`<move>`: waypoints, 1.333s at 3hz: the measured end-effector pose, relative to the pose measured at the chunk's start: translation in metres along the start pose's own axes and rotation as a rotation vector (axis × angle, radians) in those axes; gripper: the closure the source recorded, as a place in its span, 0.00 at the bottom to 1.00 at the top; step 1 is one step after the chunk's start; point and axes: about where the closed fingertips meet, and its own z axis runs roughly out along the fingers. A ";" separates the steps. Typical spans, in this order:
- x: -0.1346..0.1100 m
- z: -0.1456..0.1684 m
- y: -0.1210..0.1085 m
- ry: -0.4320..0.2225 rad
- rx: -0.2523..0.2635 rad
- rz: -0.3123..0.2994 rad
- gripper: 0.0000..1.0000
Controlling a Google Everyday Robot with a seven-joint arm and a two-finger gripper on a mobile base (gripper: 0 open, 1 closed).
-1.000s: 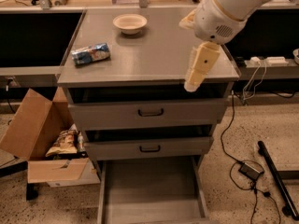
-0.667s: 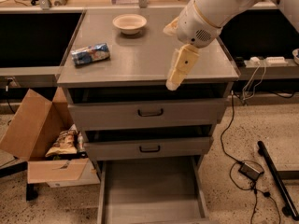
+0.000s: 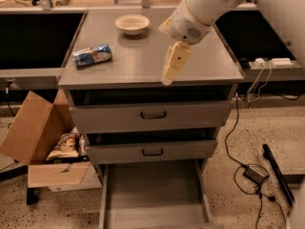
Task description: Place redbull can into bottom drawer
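I see the gripper (image 3: 167, 78) hanging over the front part of the bench (image 3: 209, 61), close to the edge. It holds nothing, and it is released. The redbull can (image 3: 92, 55) lies on its side on the bench, at about 9 o'clock from the gripper and well apart from it, near the left edge. The bottom drawer (image 3: 152, 194) is pulled out at 6 o'clock, below two closed drawers. I judge the pick is not yet begun. The risk is the rolling: if I touch the lying can off-centre, it may roll toward the left edge and drop to the cardboard box (image 3: 28, 142) at 8 o'clock. The bowl (image 3: 132, 24) at 11 o'clock seems out of the way. Later, a high release over the drawer could make the can bounce out.
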 end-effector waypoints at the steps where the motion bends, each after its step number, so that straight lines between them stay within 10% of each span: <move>1: -0.007 0.021 -0.032 -0.015 0.001 -0.008 0.00; 2: -0.021 0.044 -0.070 -0.075 0.017 -0.014 0.00; 4: -0.023 0.052 -0.077 -0.098 0.022 -0.006 0.00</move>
